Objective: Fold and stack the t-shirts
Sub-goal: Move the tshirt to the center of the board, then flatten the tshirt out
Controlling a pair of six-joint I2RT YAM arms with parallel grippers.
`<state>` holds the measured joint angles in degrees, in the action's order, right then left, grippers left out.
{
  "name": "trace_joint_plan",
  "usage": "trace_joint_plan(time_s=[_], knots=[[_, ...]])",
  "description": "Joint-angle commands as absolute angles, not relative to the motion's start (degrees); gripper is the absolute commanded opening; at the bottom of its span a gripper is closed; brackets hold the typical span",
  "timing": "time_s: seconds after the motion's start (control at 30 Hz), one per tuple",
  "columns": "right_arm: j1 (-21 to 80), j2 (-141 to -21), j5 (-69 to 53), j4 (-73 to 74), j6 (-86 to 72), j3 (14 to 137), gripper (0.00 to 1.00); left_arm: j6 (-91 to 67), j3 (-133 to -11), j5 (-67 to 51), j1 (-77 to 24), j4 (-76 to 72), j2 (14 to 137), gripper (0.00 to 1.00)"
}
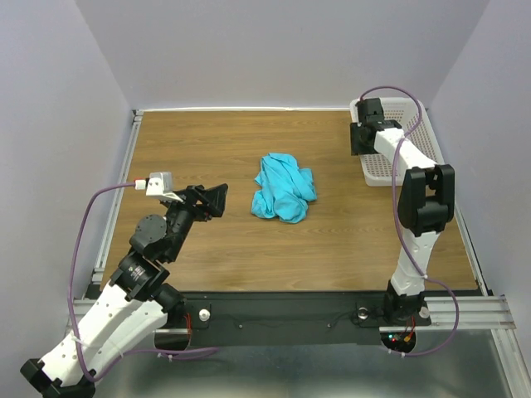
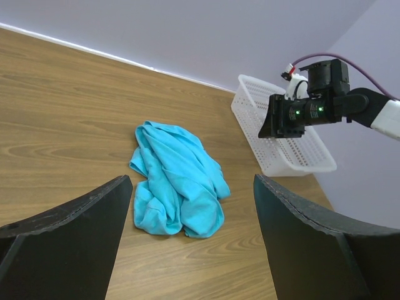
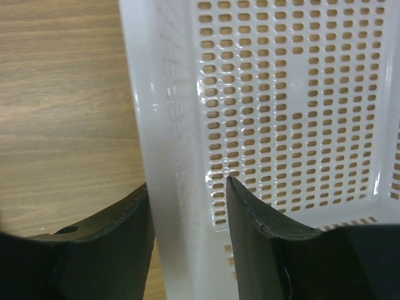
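**turquoise t-shirt left crumpled mid-surface, right fingers set over the basket wall**

one turquoise t-shirt is seen lying in a loose, crumpled heap near the middle of the wooden surface. it is bunched and unfolded, with its folds running lengthwise, and it is touched by neither arm.

the left fingers are held spread wide, low over the surface on the left side, and nothing is gripped between them. they are pointed toward the t-shirt, which is framed in the gap between them in the left wrist view but lies well apart from them.

the right fingers are placed at the white mesh basket, which stands at the far right corner of the surface. one finger is set outside the basket's near wall and the other inside it, so the wall is straddled. whether the wall is actually pinched cannot be told. the basket is well apart from the t-shirt.
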<state>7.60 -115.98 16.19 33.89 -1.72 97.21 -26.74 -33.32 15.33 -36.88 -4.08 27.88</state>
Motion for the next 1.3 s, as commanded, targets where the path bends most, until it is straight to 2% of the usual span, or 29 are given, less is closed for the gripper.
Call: trace_joint_plan(time_s=[0.0,0.07,0.17,0.67,0.73,0.8,0.87,1.0,1.17,1.27], knots=[[7.4,-116.1,23.1,29.2,1.7,96.2,0.50,-27.1,-32.7,15.3,-36.6,-6.9,26.9,0.90],[7.2,-116.2,23.9,28.4,3.2,96.4,0.42,-27.0,-32.7,15.3,-36.7,-6.9,26.9,0.90],[6.6,-116.8,26.0,27.0,4.0,97.5,0.34,-26.9,-32.7,15.4,-36.6,-6.6,26.6,0.90],[1.0,-120.9,27.2,26.4,5.7,103.9,0.34,-27.0,-32.6,15.6,-36.6,-6.1,26.3,0.90],[1.0,-120.6,26.5,26.3,5.8,104.2,0.36,-27.1,-32.6,15.6,-36.6,-6.2,26.3,0.90],[0.9,-120.1,25.3,26.3,5.9,104.3,0.43,-27.1,-32.5,15.5,-36.6,-6.4,26.5,0.90],[1.0,-119.2,24.8,26.3,5.9,104.4,0.53,-27.2,-32.5,15.4,-36.7,-6.5,26.5,0.90],[0.9,-116.4,22.9,26.2,6.0,104.3,0.67,-27.2,-32.4,15.3,-36.6,-6.6,26.6,0.90],[0.9,-110.1,17.2,26.4,7.5,103.0,0.70,-27.0,-32.3,15.0,-36.6,-7.1,27.5,0.90],[0.9,-103.2,9.7,26.5,11.6,100.3,0.84,-27.2,-32.3,14.2,-36.6,-8.0,29.4,0.91]])
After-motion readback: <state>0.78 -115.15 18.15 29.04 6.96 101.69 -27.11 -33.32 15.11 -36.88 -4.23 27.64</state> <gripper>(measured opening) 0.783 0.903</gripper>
